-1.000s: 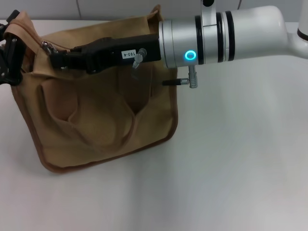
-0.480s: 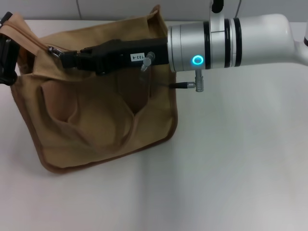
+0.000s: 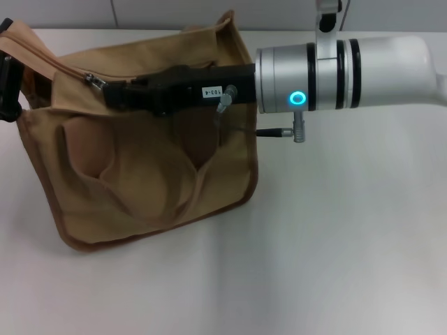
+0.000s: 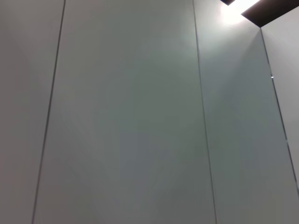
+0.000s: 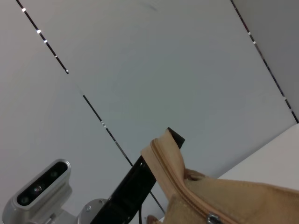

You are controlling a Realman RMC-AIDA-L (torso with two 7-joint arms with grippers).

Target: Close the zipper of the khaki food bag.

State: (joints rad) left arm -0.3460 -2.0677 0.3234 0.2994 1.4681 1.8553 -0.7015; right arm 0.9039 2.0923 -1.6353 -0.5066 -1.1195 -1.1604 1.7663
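The khaki food bag (image 3: 140, 174) stands on the white table at the left in the head view, pockets facing me. Its zipper (image 3: 45, 52) runs along the top, and the small silver pull tab (image 3: 91, 79) sits near the left end. My right gripper (image 3: 106, 91) reaches across the bag's top from the right and is shut on the pull tab. My left gripper (image 3: 7, 80) is at the far left edge, shut on the bag's left end. The right wrist view shows that end of the bag (image 5: 233, 200), the zipper line (image 5: 175, 182) and a black left finger (image 5: 135, 179) behind it.
The white table (image 3: 335, 244) stretches to the right and in front of the bag. A tiled wall (image 3: 174, 10) runs behind it. The left wrist view shows only grey wall panels (image 4: 140, 116).
My right gripper has drawn back to the right along the bag's top, and the pull tab has moved right with it. The bag's left end stays held.
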